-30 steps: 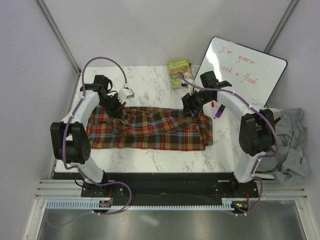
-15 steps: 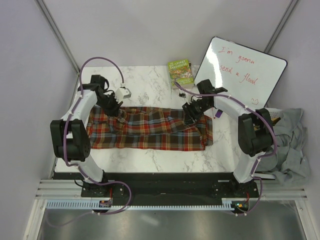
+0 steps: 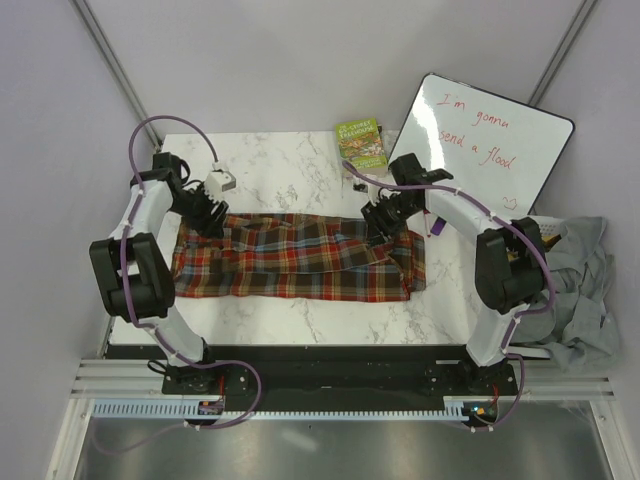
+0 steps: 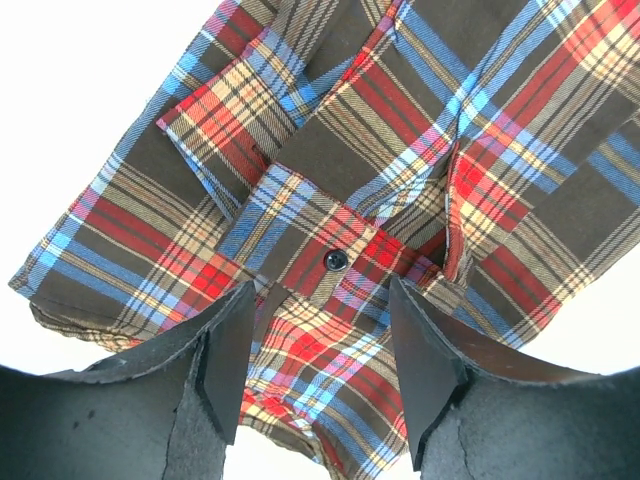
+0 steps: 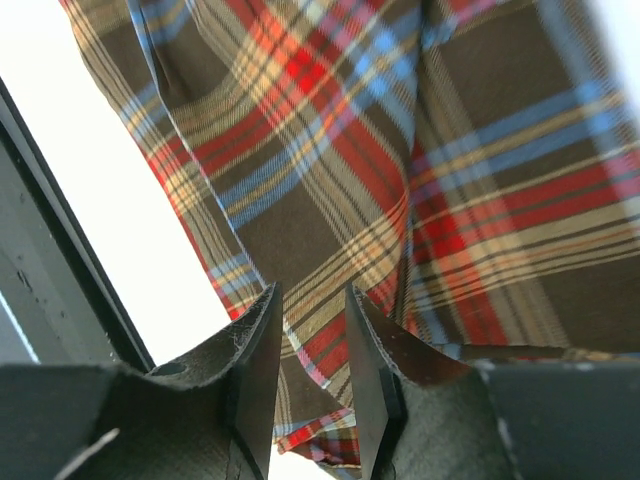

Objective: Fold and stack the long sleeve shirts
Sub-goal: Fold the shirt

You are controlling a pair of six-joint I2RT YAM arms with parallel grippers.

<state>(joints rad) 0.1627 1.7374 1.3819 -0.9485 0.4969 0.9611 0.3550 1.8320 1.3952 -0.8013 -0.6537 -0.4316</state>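
A plaid shirt (image 3: 300, 262) is being shown laid as a long band across the middle of the marble table (image 3: 290, 165). Over its upper left end the left gripper (image 4: 320, 290) is being held with jaws spread, a buttoned cuff showing between them. At the band's upper right edge a fold seems to be being approached by the narrowed right gripper (image 5: 312, 290).

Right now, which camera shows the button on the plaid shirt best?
The left wrist view: the dark button sits sharp on the shirt, just past the open left gripper. The top view shows the whole shirt, the button too small to find. The right wrist view shows only plaid cloth, no button.
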